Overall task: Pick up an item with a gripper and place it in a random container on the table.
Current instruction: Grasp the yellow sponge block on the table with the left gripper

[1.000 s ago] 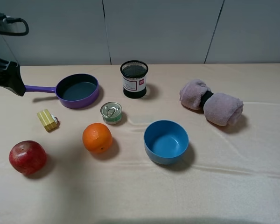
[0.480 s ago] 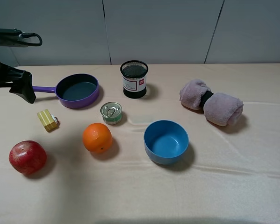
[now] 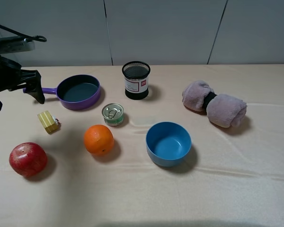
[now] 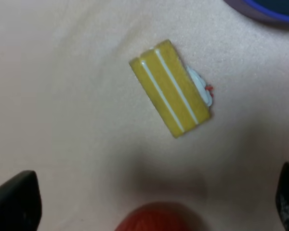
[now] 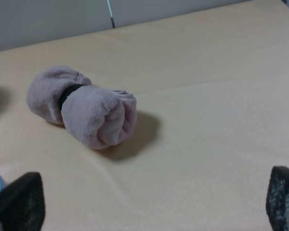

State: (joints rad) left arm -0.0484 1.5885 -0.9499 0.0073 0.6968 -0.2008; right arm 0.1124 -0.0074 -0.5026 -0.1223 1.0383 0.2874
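Note:
The small yellow ribbed block (image 3: 48,121) lies on the beige table (image 3: 227,189) at the left, a bit of white and red on its side. It shows from above in the left wrist view (image 4: 170,88). My left gripper (image 3: 16,97) hangs open and empty above the table, just behind and left of the block; its dark fingertips (image 4: 14,202) frame the left wrist view. The blue bowl (image 3: 168,143) stands empty near the middle. My right gripper (image 5: 149,202) is open and empty; it is out of the exterior high view.
A red apple (image 3: 28,159), an orange (image 3: 98,139) and a small tin can (image 3: 113,114) lie near the block. A purple pan (image 3: 78,91), a black mesh cup (image 3: 136,80) and a rolled pinkish towel (image 3: 214,103) sit further back.
My left arm has moved right, further into the exterior high view, and its open gripper has come nearer the yellow block. Nothing on the table has moved.

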